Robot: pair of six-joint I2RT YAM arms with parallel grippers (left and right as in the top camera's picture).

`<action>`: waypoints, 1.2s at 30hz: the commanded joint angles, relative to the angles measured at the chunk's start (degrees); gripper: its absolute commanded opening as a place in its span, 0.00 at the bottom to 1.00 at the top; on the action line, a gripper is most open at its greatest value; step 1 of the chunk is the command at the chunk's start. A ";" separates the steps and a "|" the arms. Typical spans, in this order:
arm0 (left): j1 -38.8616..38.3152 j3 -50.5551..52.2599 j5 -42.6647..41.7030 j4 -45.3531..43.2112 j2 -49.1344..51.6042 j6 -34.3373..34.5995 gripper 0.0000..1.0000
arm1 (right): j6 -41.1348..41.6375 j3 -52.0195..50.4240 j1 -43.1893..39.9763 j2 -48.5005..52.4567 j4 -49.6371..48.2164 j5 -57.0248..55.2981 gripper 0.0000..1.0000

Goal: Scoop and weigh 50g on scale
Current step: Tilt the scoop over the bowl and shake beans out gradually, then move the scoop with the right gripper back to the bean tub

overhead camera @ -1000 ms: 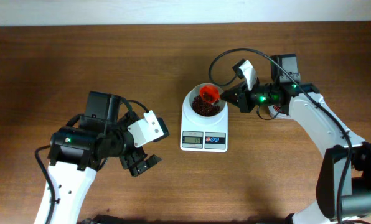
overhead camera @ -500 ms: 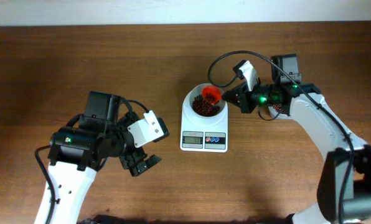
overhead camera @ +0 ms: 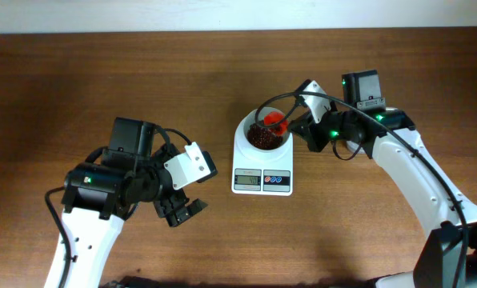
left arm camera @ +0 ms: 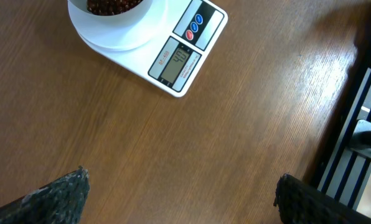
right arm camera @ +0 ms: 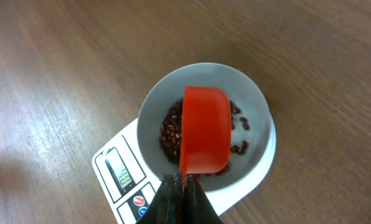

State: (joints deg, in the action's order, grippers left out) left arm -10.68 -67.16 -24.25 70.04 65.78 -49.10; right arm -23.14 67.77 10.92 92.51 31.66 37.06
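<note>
A small white digital kitchen scale (overhead camera: 262, 170) (left arm camera: 173, 59) (right arm camera: 120, 180) with a rounded rectangular body is sitting on the brown wooden table (overhead camera: 222, 64) between the two arms, nearer the right one. Its grey display and its blue and red buttons are facing the near edge of the table. The digits read about 40. A white round bowl (overhead camera: 243, 133) (right arm camera: 251, 84) is resting on the scale's platform and is holding a layer of red-brown beans (overhead camera: 261, 141) (right arm camera: 170, 134) (left arm camera: 111, 5).

The right gripper (overhead camera: 296, 126) (right arm camera: 179, 186) is reaching in from the bowl's right side, its fingers clenched tight on the handle of a red plastic scoop (overhead camera: 272, 122) (right arm camera: 205, 134). The scoop is hanging over the upper right part of the bowl. In the right wrist view it is showing only its smooth outer side, so whether any beans are inside it cannot be told.

The left gripper (overhead camera: 182, 212) (left arm camera: 180, 193) is hovering over bare table well to the left of the scale, its dark fingers (left arm camera: 58, 196) spread wide and grasping nothing
</note>
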 commanded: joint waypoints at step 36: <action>0.35 0.37 -1.03 0.07 -0.50 -0.48 0.99 | -6.69 1.57 1.51 -3.34 1.03 -0.24 0.04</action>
State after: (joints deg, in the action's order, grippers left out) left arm -10.68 -67.16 -24.23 70.04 65.78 -49.10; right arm -26.70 68.20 12.10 91.11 32.64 35.14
